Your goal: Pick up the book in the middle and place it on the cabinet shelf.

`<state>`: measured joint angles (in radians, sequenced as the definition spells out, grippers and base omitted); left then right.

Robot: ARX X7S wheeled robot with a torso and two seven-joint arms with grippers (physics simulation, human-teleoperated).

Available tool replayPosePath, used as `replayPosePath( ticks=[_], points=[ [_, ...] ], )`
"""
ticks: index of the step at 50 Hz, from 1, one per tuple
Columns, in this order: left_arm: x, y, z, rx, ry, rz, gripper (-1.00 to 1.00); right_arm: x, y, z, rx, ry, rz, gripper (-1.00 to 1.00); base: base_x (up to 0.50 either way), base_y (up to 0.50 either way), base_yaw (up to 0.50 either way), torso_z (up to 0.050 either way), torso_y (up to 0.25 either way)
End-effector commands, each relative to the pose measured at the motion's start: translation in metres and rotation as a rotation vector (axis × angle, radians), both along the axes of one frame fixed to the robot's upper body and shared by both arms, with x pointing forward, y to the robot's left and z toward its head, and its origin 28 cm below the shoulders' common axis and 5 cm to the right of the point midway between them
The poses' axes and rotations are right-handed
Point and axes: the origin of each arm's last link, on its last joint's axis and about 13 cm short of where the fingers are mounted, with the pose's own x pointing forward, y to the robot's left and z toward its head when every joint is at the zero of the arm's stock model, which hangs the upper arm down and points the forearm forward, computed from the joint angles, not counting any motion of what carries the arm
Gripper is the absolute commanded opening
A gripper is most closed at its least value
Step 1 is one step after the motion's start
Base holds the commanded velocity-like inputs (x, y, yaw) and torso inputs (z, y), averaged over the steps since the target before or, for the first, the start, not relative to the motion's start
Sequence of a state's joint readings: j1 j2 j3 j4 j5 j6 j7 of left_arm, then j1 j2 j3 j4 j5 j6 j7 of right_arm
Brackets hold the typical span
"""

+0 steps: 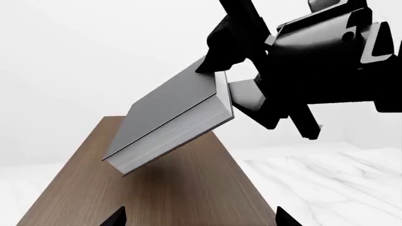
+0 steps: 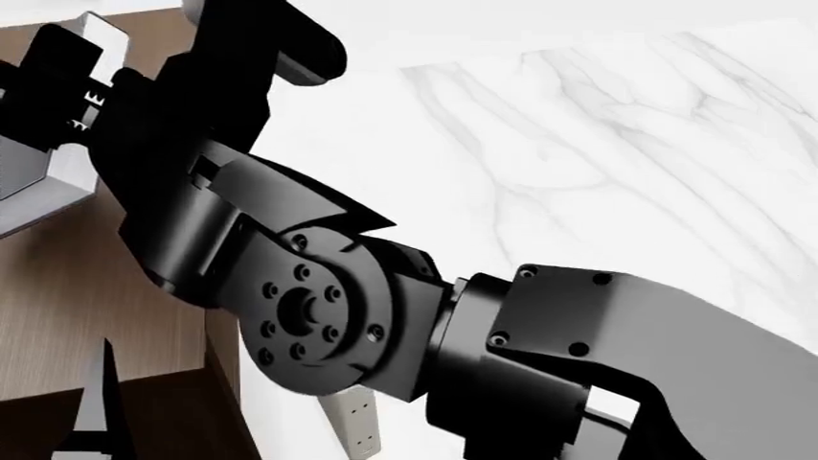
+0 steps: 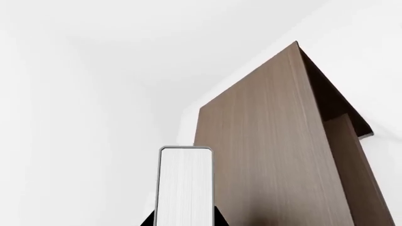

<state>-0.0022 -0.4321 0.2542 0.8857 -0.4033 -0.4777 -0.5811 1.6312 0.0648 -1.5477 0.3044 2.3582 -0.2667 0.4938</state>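
Observation:
The grey book (image 1: 169, 106), with white page edges, hangs tilted just above the cabinet shelf's lighter brown top (image 1: 182, 193). My right gripper (image 1: 227, 81) is shut on the book's upper corner. In the right wrist view the book's page edges (image 3: 185, 183) stand between the jaws of my right gripper (image 3: 185, 222), with the cabinet (image 3: 264, 155) beside and below them. In the head view the book (image 2: 33, 196) shows at the left edge over the cabinet top (image 2: 77, 307), mostly hidden by my right arm. My left gripper (image 1: 199, 219) is open and empty, low over the cabinet top, facing the book.
A white marble floor (image 2: 601, 144) lies around the cabinet. An off-white book with small spine dots (image 2: 352, 429) shows below my right arm. The cabinet's darker side with an open recess (image 3: 349, 141) shows in the right wrist view.

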Motion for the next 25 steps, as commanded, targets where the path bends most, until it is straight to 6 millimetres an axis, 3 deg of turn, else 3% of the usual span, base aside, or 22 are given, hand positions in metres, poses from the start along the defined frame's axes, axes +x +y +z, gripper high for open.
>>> replayPosePath(
  ticks=[1, 25],
  points=[
    [0.002, 0.001, 0.001, -0.009, -0.019, 0.000, 1.00, -0.001, 0.007, -0.006, 0.029, -0.071, 0.047, -1.00, 0.00, 0.00, 0.00, 0.000, 0.000],
    [0.002, 0.001, 0.001, -0.012, -0.019, 0.000, 1.00, 0.006, 0.005, -0.020, 0.022, -0.040, 0.031, -1.00, 0.00, 0.00, 0.00, 0.000, 0.000]
  ],
)
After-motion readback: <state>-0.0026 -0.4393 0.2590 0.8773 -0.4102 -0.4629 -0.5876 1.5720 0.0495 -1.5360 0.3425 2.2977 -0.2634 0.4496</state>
